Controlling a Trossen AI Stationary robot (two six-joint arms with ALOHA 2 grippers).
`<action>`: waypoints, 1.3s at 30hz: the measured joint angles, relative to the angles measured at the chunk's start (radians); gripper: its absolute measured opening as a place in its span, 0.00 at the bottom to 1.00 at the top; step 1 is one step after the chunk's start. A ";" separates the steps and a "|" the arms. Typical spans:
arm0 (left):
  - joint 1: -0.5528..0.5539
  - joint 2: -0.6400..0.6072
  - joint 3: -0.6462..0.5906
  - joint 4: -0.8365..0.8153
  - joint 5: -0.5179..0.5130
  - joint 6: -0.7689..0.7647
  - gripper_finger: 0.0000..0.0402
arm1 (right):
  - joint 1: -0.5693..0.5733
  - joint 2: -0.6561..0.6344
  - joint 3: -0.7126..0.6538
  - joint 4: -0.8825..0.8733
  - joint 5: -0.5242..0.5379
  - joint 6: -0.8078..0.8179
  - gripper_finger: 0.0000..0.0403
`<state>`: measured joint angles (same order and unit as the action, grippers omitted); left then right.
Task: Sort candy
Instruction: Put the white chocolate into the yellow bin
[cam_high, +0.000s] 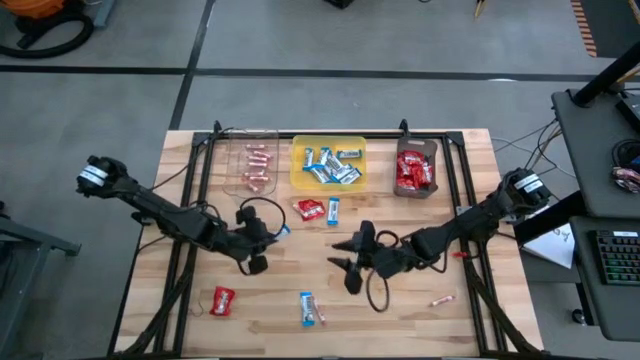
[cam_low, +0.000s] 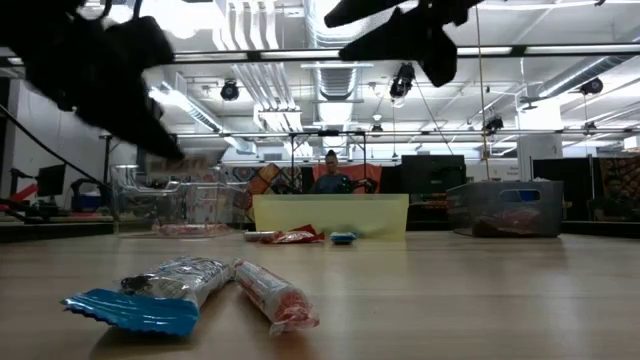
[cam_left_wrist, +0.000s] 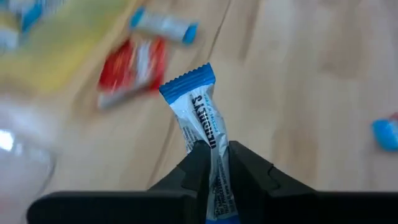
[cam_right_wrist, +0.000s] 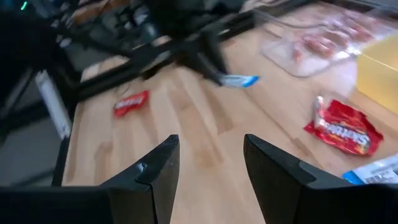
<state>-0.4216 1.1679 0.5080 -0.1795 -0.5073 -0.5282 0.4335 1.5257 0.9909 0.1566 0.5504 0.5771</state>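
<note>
Right, left gripper (cam_left_wrist: 211, 163): fingers pinched tight on one blue-and-white bar (cam_left_wrist: 198, 112), held above the wood mid-table, just left of centre. Right gripper (cam_right_wrist: 210, 167): fingers part open w/ nothing between them, hovering near table centre, low of the yellow tray (cam_high: 328, 163).

Loose candy we count on the table (cam_high: 400, 310) in the high view: 2 red packets, one (cam_high: 310, 209) just below the yellow tray, one (cam_high: 222, 300) at lower left; 2 blue-and-white bars, one (cam_high: 333, 210) beside the upper red packet, one (cam_high: 308, 308) low centre; 2 thin pinkish sticks, one at lower right, one beside the low centre bar.

Trays, 3 in a row along the far edge: clear tray (cam_high: 251, 167) w/ several pink sticks, yellow w/ several blue bars, dark tray (cam_high: 415, 170) w/ red packets; we can't count those exactly.
</note>
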 joint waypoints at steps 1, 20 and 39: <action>-0.009 0.013 0.021 0.020 -0.012 0.030 0.09 | -0.011 0.000 0.000 0.000 0.000 0.025 0.42; -0.069 0.528 0.409 0.069 -0.374 0.413 0.09 | -0.140 0.070 0.001 0.040 -0.106 0.253 0.42; -0.069 0.554 0.461 0.144 -0.408 0.380 0.09 | -0.164 0.114 0.000 0.044 -0.104 0.222 0.37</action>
<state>-0.4904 1.7214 0.9691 -0.0358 -0.9152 -0.1483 0.2695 1.6394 0.9909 0.2003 0.4462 0.7994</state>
